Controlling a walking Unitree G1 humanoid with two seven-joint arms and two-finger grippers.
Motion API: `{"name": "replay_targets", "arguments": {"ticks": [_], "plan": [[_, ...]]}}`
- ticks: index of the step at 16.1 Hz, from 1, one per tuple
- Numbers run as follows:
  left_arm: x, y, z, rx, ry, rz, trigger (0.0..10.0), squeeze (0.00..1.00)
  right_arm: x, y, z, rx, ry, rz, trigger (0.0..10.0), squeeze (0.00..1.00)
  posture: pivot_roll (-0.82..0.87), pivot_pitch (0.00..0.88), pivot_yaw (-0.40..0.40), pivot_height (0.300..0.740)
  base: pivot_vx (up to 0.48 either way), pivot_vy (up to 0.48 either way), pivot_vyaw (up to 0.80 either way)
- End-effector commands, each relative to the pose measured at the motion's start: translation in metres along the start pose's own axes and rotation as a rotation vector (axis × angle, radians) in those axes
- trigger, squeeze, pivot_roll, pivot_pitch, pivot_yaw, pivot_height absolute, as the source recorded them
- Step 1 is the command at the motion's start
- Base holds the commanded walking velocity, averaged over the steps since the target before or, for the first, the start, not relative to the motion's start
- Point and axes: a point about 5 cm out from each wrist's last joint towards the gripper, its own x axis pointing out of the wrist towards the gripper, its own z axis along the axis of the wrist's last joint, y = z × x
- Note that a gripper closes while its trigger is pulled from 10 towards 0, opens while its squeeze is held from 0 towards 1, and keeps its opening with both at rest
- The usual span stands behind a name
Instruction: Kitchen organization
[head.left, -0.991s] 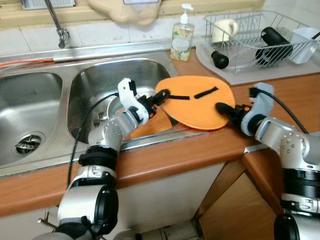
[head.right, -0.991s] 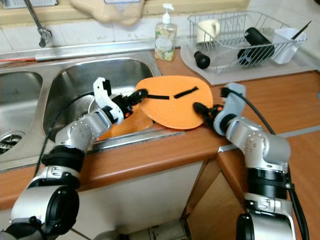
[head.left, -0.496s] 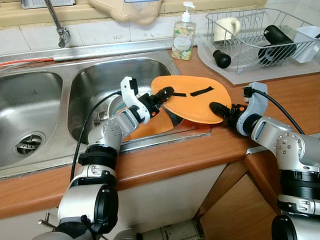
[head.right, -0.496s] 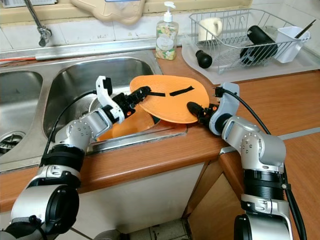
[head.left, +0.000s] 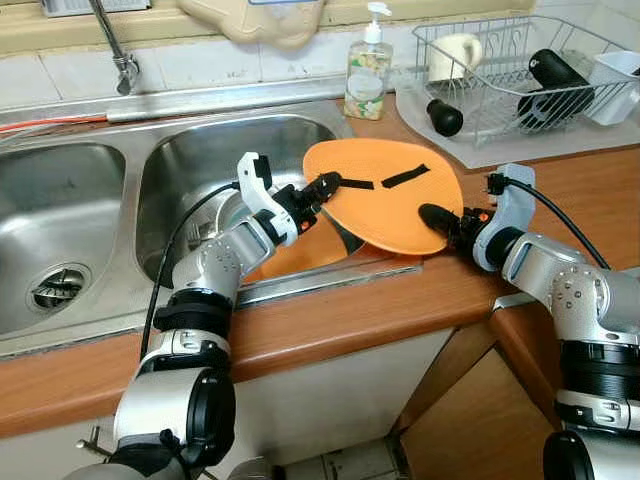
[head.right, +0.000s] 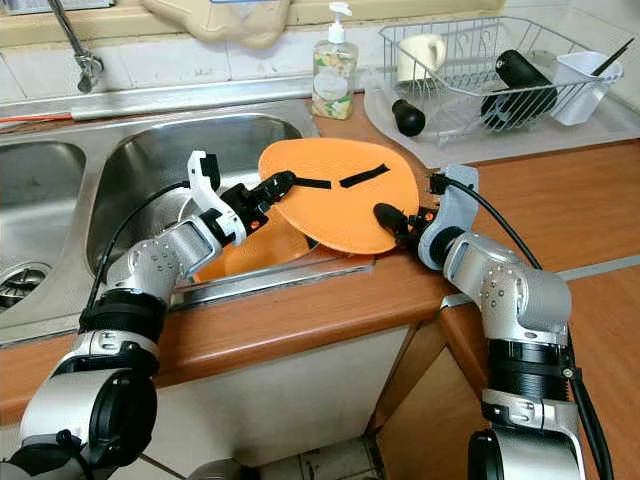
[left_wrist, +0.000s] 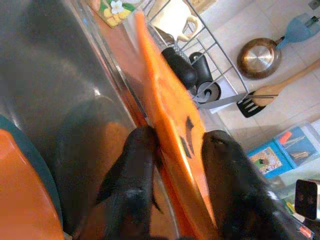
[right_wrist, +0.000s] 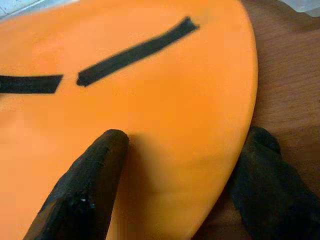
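An orange oval plate (head.left: 385, 195) with two black strips on it is held tilted above the counter's edge beside the right sink basin (head.left: 200, 160). My left gripper (head.left: 325, 187) is shut on its sink-side rim; the left wrist view shows the plate (left_wrist: 170, 115) edge-on between the two black fingers (left_wrist: 132, 170). My right gripper (head.left: 435, 217) is shut on the opposite rim, with one finger (right_wrist: 95, 170) on top of the plate (right_wrist: 150, 100) and the other under its edge.
More orange dishware (head.left: 300, 250) and a dark dish lie in the right basin under the plate. A soap bottle (head.left: 365, 75) stands behind it. A wire dish rack (head.left: 520, 80) holding a mug, a black bottle and a white cup fills the back right. The faucet (head.left: 115, 45) is at the back left.
The plate has come up off the counter a little and tilted, carried slightly toward the sink. Both grippers keep their hold on its rims.
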Motion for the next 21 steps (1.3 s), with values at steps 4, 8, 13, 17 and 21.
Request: {"name": "replay_targets", "arguments": {"ticks": [4,8,13,17,21], "plan": [[-0.005,-0.006,0.008,-0.011,-0.034,-0.052,0.0,0.00,-0.002,0.010,0.007,-0.048,-0.043,0.035,10.0,0.00,-0.10,0.000,0.073,0.740,0.000,0.000,0.00],[-0.013,-0.009,0.020,-0.039,-0.097,-0.079,0.0,0.00,-0.002,0.014,0.016,-0.070,-0.084,0.036,10.0,0.00,-0.10,0.000,0.067,0.740,0.000,0.000,0.00],[-0.022,-0.025,0.040,-0.066,-0.181,-0.129,0.0,0.00,-0.006,0.024,0.037,-0.100,-0.168,0.063,10.0,0.00,-0.09,0.000,0.062,0.740,0.000,0.000,0.00],[-0.043,-0.033,0.067,-0.060,-0.303,-0.114,0.0,0.00,-0.013,0.039,0.055,-0.142,-0.236,0.124,10.0,0.00,-0.09,0.000,0.054,0.740,0.000,0.000,0.00],[-0.071,-0.024,0.082,0.049,-0.384,0.050,0.0,0.00,-0.018,0.059,0.059,-0.202,-0.248,0.237,10.0,0.00,-0.07,0.000,0.036,0.740,0.000,0.000,0.00]]}}
